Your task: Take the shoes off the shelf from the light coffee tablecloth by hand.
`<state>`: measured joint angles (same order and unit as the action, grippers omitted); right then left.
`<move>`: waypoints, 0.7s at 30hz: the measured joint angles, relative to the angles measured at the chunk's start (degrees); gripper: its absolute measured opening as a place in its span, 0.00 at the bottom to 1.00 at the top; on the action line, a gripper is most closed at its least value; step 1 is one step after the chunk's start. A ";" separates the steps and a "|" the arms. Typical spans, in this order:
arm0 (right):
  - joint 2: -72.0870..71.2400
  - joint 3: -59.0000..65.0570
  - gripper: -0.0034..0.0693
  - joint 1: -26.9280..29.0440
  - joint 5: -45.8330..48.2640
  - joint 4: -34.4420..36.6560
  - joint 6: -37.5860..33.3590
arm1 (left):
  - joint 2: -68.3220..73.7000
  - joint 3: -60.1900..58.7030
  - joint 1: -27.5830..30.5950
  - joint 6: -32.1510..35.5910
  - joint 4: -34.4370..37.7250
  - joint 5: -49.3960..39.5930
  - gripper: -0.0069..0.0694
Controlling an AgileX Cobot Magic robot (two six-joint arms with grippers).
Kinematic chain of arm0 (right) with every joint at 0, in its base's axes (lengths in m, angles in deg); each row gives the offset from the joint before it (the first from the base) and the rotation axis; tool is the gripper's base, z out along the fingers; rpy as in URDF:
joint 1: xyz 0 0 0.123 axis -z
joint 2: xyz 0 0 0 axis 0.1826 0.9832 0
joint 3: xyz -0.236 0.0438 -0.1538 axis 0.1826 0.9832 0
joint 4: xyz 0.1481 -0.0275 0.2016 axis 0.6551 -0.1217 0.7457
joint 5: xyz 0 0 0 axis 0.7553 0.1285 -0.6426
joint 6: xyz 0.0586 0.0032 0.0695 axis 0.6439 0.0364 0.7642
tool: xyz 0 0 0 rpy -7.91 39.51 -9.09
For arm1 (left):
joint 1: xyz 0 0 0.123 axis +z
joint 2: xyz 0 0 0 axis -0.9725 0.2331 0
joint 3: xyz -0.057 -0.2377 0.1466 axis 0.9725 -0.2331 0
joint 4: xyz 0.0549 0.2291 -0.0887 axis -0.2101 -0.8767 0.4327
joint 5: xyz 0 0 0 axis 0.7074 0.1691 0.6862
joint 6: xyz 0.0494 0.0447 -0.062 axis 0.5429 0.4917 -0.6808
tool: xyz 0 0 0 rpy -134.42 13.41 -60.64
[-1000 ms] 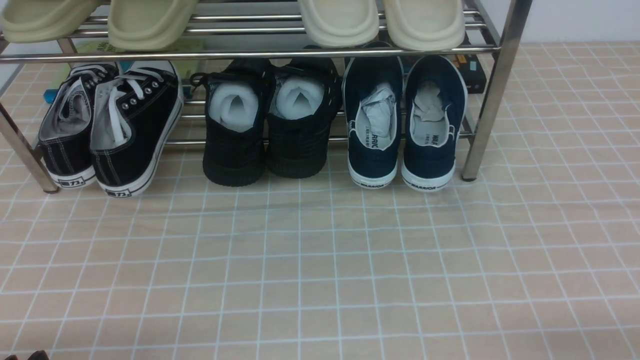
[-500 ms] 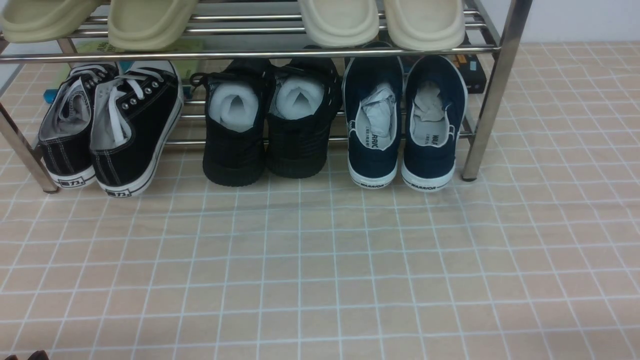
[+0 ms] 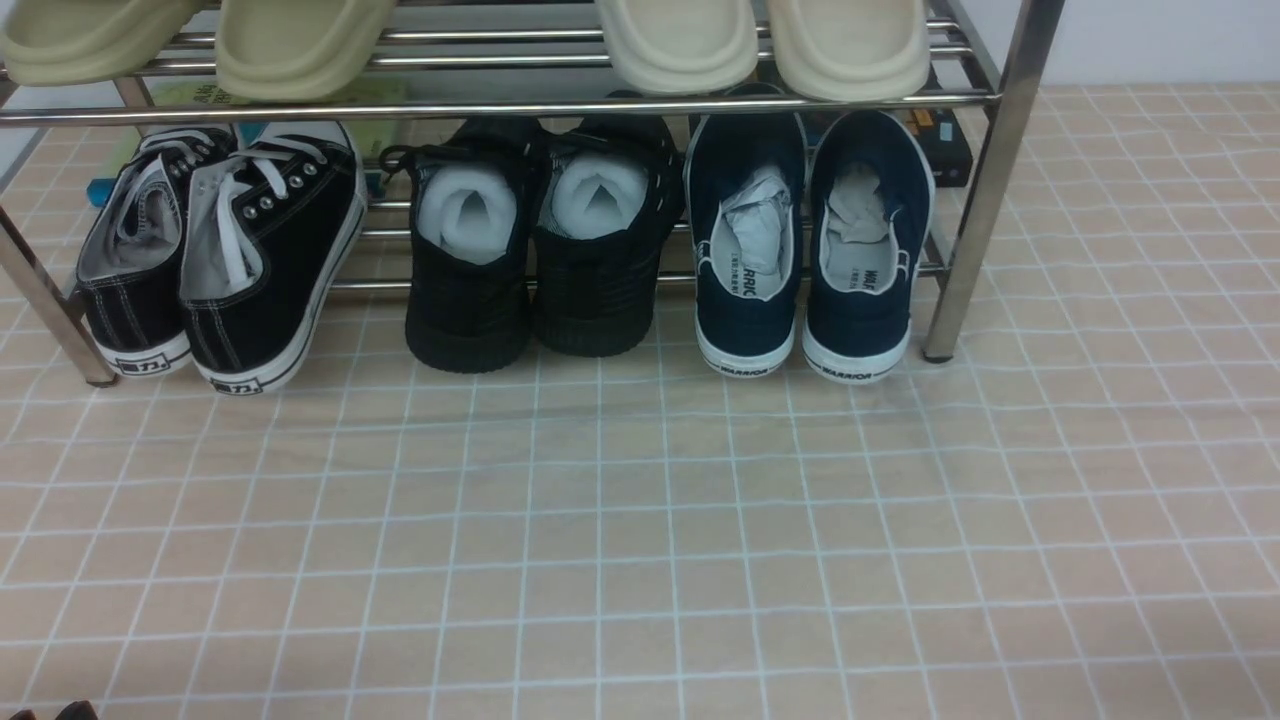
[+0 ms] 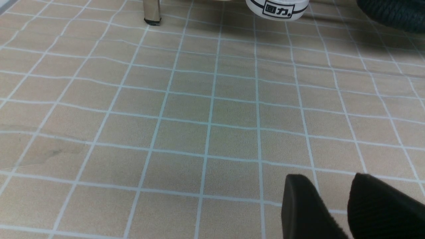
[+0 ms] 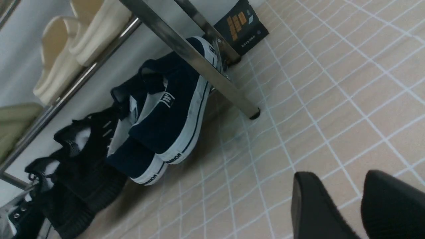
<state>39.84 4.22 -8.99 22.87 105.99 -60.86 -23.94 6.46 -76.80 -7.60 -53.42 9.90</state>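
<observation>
Navy slip-on shoes stand side by side at the right end of the shelf, bottom tier, heels on the light coffee tablecloth. Left gripper and right gripper both hang spread above the cloth, empty.

Left hand jaws apart, empty; right hand jaws apart, empty.

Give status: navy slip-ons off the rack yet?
Done: nothing. Both shoes sit on the bottom tier of the shelf, heels poking out the front. In hand: nothing. The right gripper and left gripper hang over bare tablecloth, fingers apart and empty. Left: grasp both shoes and pull them out.
</observation>
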 joint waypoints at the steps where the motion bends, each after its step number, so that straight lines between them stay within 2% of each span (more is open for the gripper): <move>1: 0.00 0.00 0.38 0.00 -0.14 0.93 0.05 | 0.00 0.00 0.00 0.00 0.00 0.00 0.41; 6: 0.00 -0.15 0.38 -0.05 -0.91 7.52 0.42 | 0.00 0.00 0.00 0.00 0.00 0.00 0.41; 10: 0.00 -4.98 0.37 -0.05 0.77 10.87 -4.21 | 0.00 0.00 0.00 0.00 0.00 0.00 0.41; 11: 1.01 -9.10 0.34 -0.05 0.77 11.06 -9.95 | 0.00 0.00 0.00 0.00 0.00 0.00 0.40; 12: 1.01 -9.10 0.34 -0.05 0.77 11.06 -9.95 | 0.00 0.00 0.00 0.00 0.00 0.00 0.40; 13: 3.81 -14.29 0.30 -0.05 1.06 10.89 -17.11 | 0.00 0.00 0.00 0.00 0.00 0.00 0.40; 14: 6.07 -17.18 0.26 -0.05 1.74 10.32 -21.13 | 0.00 0.00 0.00 0.00 0.00 0.00 0.40; 15: 6.07 -17.18 0.26 -0.05 1.74 10.32 -21.13 | 0.00 0.00 0.00 0.00 0.00 0.00 0.40; 17: 14.72 -24.95 0.16 -0.05 7.92 8.71 -30.12 | 0.00 0.00 0.00 0.00 0.00 0.00 0.40; 18: 16.18 -25.41 0.15 -0.05 8.49 8.53 -30.51 | 0.00 0.00 0.00 0.00 0.00 0.00 0.41; 21: 29.39 -32.08 0.04 -0.05 19.05 7.14 -33.48 | 0.00 0.00 0.00 0.00 0.00 0.00 0.40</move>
<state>69.24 -27.86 -9.04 41.92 113.12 -94.34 -23.94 6.46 -76.80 -7.60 -53.42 9.90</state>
